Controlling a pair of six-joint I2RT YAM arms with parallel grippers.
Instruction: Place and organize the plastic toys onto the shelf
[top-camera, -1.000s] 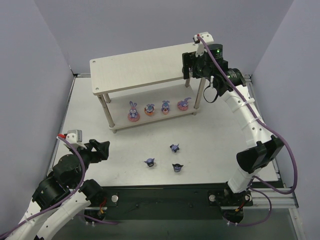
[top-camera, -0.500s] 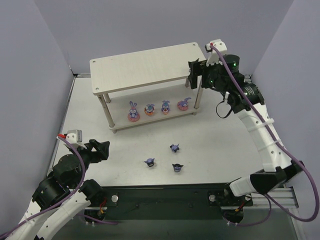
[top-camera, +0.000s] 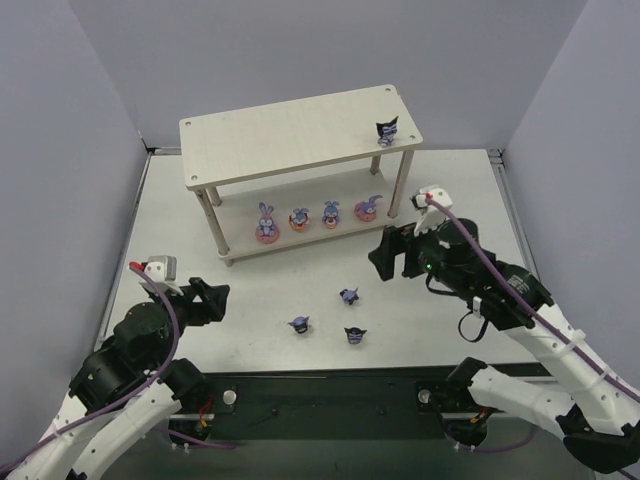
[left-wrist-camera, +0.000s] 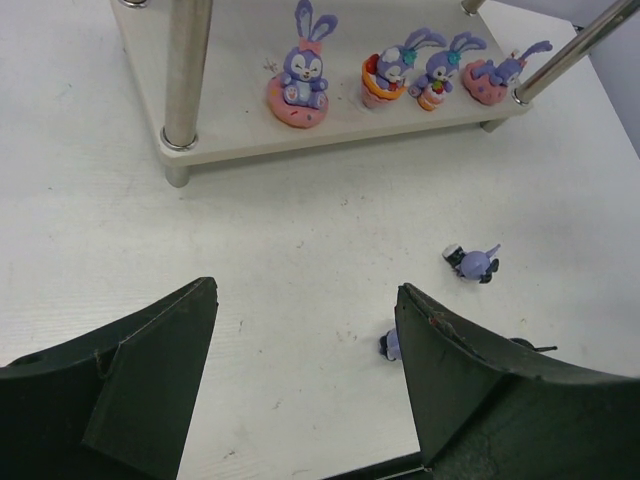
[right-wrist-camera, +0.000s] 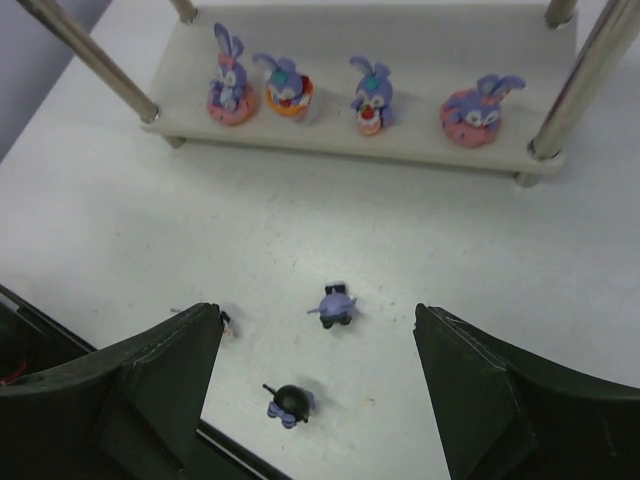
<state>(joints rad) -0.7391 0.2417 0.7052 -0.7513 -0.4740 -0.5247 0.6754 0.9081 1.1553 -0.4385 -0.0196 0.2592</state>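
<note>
The beige two-tier shelf (top-camera: 290, 135) stands at the back. Several purple-blue bunnies (top-camera: 265, 222) sit in a row on its lower board, also in the left wrist view (left-wrist-camera: 301, 75) and right wrist view (right-wrist-camera: 230, 82). One dark pointed-ear figure (top-camera: 386, 131) stands on the top board's right end. Three dark figures lie on the table (top-camera: 349, 296) (top-camera: 299, 324) (top-camera: 355, 335); two show clearly in the right wrist view (right-wrist-camera: 336, 304) (right-wrist-camera: 290, 401). My right gripper (top-camera: 386, 258) is open and empty above the table right of them. My left gripper (top-camera: 212, 298) is open and empty at the near left.
Grey walls close in the table (top-camera: 440, 200) on left, back and right. The shelf's metal legs (left-wrist-camera: 185, 80) stand near the bunnies. A dark rail (top-camera: 330, 385) runs along the near edge between the arm bases.
My right gripper has left a dark figure on the top board's right end and swung down toward the near table. The left arm has shifted slightly.
</note>
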